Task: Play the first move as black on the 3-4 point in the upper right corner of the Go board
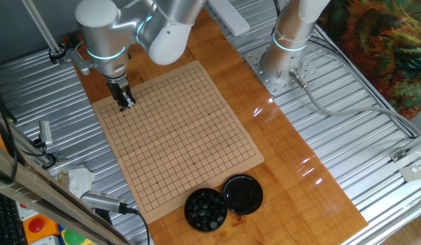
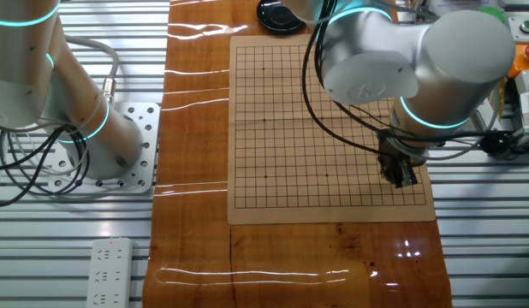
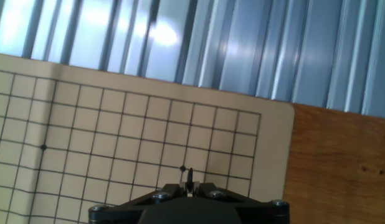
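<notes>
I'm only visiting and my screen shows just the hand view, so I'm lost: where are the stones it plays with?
Observer: In a round black bowl, just past the edge of the board, at the end opposite the end effector.
Operator: Is the bowl covered?
Observer: No, it's open. Its lid lies right beside it.
Operator: Is anything on the board yet?
Observer: Nothing that either fixed view shows. The grid looks bare.
</notes>
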